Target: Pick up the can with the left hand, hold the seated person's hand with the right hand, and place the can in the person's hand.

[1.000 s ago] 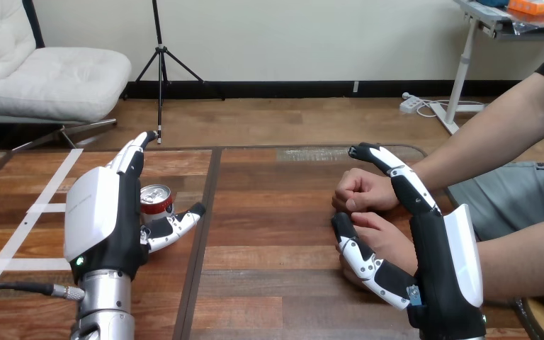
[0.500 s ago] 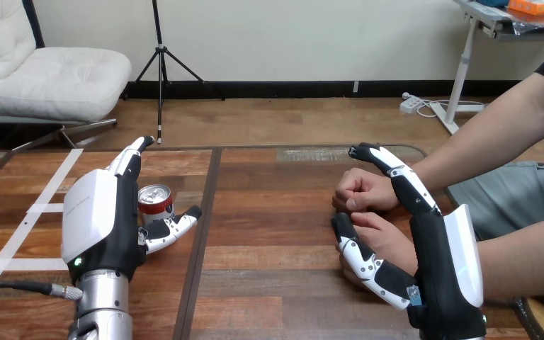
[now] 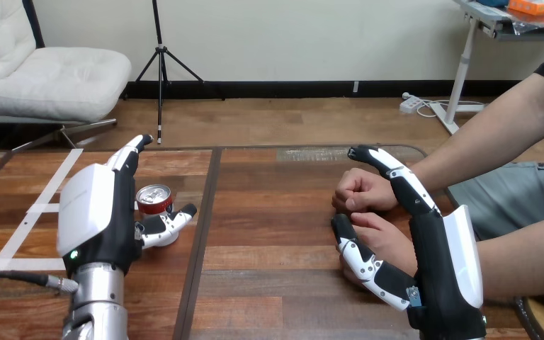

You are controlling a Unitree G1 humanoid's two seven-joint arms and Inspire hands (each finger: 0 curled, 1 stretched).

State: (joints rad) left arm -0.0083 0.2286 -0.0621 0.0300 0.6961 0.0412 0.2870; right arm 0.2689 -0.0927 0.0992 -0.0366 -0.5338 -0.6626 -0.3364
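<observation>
Between the thumb point(image 3: 167, 224) and the outstretched fingers point(image 3: 132, 151) of the left hand point(image 3: 92, 212) stands the can point(image 3: 154, 199) - upright on the surface point(image 3: 269, 212), its top showing just beyond the thumb. We find the fingers released: straight, reaching past the can on its far side, with no visible squeeze on its wall. We cannot tell whether the thumb touches it.

We judge the can a thin metal shell, light if empty, smooth and apt to slip or dent under a hard clench. The sound hold is at mid-body, with the thumb opposing the fingers across the wall, well below the rim. It should be kept upright on the lift.

Across the surface, the right hand point(image 3: 445, 265) lies at the person's two hands. Its upper finger crosses, slightly bent, in front of the wrist of the person's farther hand point(image 3: 361, 190), and its thumb lies along the near edge of the person's nearer hand point(image 3: 389, 239). The fingers are extended, not curled, so we record no confirmed hold. The person's nearer hand sits between thumb and fingers, and both of the person's hands look closed - not yet offering a palm for the can.
</observation>
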